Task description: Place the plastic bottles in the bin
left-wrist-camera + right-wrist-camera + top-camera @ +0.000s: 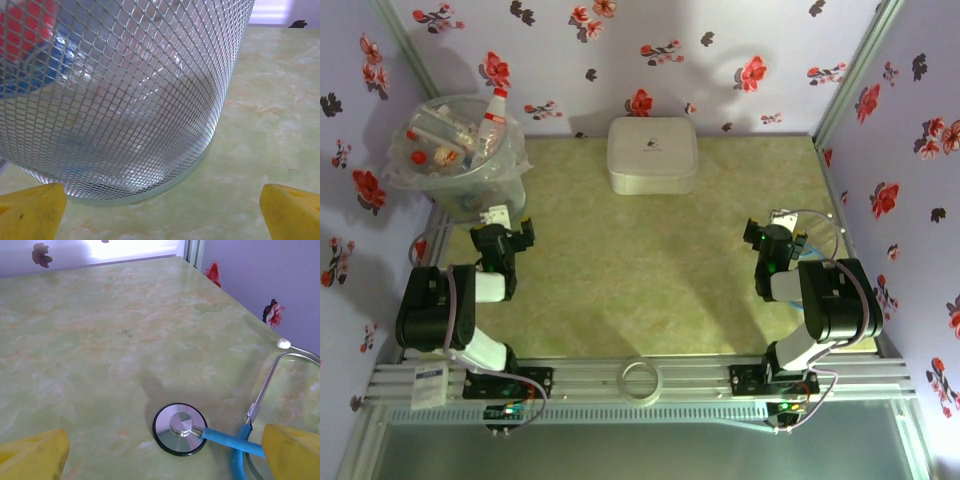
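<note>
Several plastic bottles [448, 138] lie heaped inside the bin [516, 160], which stands in the far left corner of the table [650, 290]. One bottle with a red cap [496, 108] pokes up over the rim at a slant. From above, the bin looks pale and is lined with a crinkly clear bag [405, 170].

The left gripper [510, 222] hovers just beside the near side of the bin, with its jaws spread wide and nothing between them. The left wrist camera shows what the top view cannot: the bin wall is a fine metal mesh, and it curves down to a base that rests flat on the table. Behind the mesh there are blurred red and blue patches, most likely bottle labels. The two yellow fingertips [30, 212] sit in the lower corners, well apart.

The right gripper [770, 235] is over the right part of the table, also released and holding nothing. Beside it lies a stethoscope [817, 232], which is only a thin loop in the top view. The right wrist camera shows its round metal chest piece flat on the table, a blue tube and a metal ear tube with a white tip.

A white rounded-square box [652, 153] sits by the far wall, apart from both arms.
</note>
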You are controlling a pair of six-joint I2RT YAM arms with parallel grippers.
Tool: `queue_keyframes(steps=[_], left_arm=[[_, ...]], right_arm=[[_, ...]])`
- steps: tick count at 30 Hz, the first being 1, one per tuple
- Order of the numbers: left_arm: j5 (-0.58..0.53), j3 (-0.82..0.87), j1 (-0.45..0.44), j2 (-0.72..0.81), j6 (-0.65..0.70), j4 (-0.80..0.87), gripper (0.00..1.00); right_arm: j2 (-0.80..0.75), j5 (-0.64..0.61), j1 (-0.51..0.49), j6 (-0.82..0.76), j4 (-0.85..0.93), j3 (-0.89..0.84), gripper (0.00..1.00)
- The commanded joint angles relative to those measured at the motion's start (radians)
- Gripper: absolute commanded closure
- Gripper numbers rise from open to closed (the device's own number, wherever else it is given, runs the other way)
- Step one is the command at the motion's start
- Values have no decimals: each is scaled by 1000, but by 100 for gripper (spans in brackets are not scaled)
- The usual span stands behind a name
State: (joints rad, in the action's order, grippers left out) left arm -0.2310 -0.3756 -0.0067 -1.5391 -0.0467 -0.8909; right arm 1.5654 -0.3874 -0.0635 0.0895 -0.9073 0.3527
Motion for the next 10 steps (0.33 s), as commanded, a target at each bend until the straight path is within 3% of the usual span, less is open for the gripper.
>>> queue_keyframes(steps=[1, 10], left_arm=[[7, 1, -2, -7, -13, -40, 0], [6, 1, -3, -7, -12, -40, 0]], right_arm=[[0, 10, 8, 19, 4, 29, 1], [-7, 13, 10, 19, -9, 19, 1]])
